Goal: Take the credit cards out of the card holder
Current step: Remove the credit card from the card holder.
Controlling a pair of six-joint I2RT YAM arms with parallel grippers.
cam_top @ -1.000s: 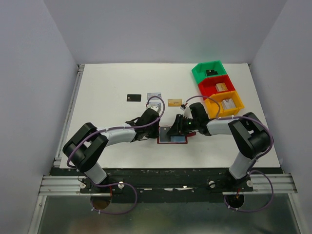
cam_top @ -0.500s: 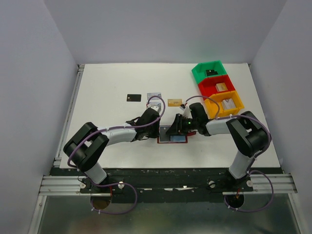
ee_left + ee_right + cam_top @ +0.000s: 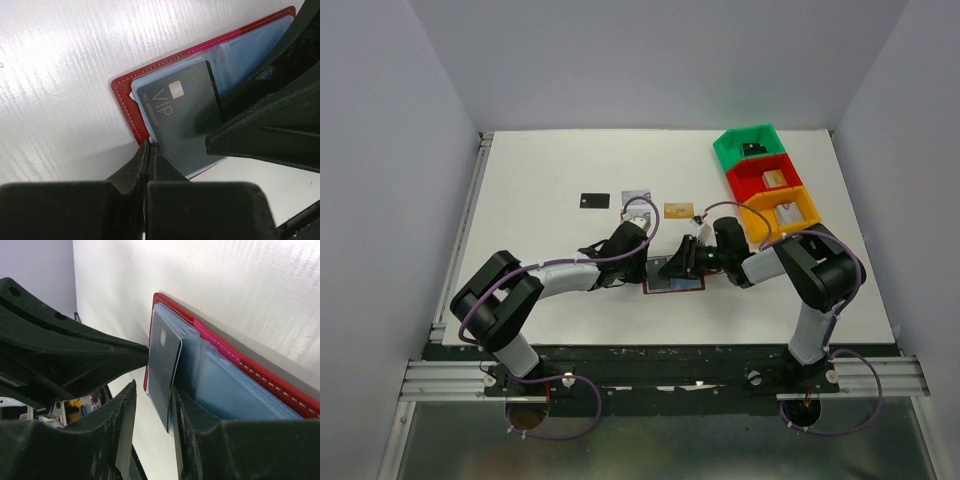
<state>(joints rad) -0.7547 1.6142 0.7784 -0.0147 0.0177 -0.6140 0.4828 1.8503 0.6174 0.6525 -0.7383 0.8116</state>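
Observation:
The dark red card holder (image 3: 673, 279) lies open near the table's front, blue lining up. A dark grey card (image 3: 180, 115) marked VIP sticks partway out of its sleeve. My left gripper (image 3: 148, 148) is shut on the card holder's (image 3: 126, 97) left edge, where the red border meets the lining. My right gripper (image 3: 154, 390) is open and straddles that card (image 3: 162, 365). The card rests against one finger, with a gap to the other. Four more credit cards lie flat farther back: one black (image 3: 594, 200), two silver (image 3: 637, 196) and one gold (image 3: 678, 210).
Green (image 3: 750, 147), red (image 3: 765, 177) and orange (image 3: 782, 213) bins stand in a row at the back right, small items inside. Both arms meet over the card holder, and the right finger (image 3: 265, 130) crowds the left wrist view.
The left jaws have closed fully at the card holder's edge. The right gripper has shifted slightly left over the holder, and its jaws have narrowed a little around the card.

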